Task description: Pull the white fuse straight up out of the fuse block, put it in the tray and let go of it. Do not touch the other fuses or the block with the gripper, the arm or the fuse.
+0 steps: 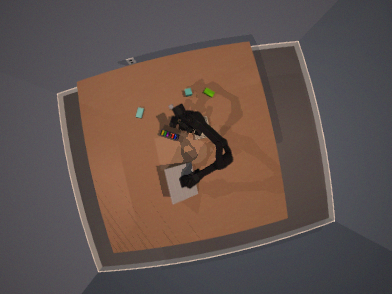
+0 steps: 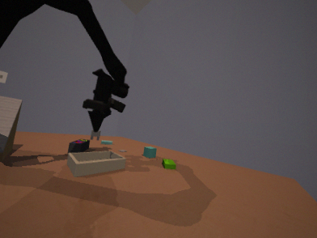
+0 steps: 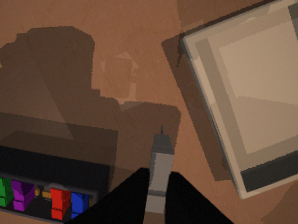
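Note:
My gripper (image 2: pixel 95 129) (image 3: pixel 158 179) is shut on the white fuse (image 2: pixel 95 135) (image 3: pixel 161 167), which hangs prongs down in the air. In the wrist view the fuse shows against the table between the fuse block and the tray. The dark fuse block (image 2: pixel 74 147) (image 3: pixel 75 171) is at the lower left there, with the red fuse (image 3: pixel 60 202), blue fuse (image 3: pixel 80 204), purple fuse (image 3: pixel 23 194) and green fuse (image 3: pixel 4 192) in it. The beige tray (image 2: pixel 101 165) (image 3: pixel 210 95) is at the right. The arm partly covers it in the top view.
A teal cube (image 1: pixel 188 92) (image 2: pixel 150 152) and a green block (image 1: pixel 209 92) (image 2: pixel 169 164) lie beyond the tray. A flat teal block (image 1: pixel 140 112) (image 2: pixel 107 142) lies farther off. A small pale piece (image 1: pixel 171 106) (image 2: pixel 123 150) lies near the gripper's side. A pale slab (image 1: pixel 175 193) (image 2: pixel 9 115) stands near the arm's base.

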Robot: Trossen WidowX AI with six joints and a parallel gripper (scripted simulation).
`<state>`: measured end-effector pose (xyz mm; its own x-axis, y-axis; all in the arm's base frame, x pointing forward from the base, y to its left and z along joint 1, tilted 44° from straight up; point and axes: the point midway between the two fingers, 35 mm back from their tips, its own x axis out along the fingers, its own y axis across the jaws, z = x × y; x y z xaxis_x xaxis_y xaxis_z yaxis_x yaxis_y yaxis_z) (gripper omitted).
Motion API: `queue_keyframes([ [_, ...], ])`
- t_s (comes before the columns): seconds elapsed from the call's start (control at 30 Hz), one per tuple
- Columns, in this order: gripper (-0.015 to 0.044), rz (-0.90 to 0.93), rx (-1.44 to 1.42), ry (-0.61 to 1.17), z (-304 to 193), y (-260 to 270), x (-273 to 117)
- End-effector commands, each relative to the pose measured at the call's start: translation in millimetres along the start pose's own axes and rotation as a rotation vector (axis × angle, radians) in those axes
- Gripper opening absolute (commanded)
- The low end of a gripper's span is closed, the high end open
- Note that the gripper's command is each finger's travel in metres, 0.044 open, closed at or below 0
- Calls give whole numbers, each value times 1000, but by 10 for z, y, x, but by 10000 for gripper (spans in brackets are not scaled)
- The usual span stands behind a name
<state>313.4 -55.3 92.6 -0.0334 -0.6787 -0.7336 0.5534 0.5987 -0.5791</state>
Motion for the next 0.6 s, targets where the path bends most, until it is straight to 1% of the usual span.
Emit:
queue_keyframes([
  [0.0, 0, -3, 6, -10, 159, -314, -24],
  [0.23, 0, -22, 9, -17, 314, -810, -32],
  [0.57, 0, -22, 9, -17, 321, -822, 39],
])
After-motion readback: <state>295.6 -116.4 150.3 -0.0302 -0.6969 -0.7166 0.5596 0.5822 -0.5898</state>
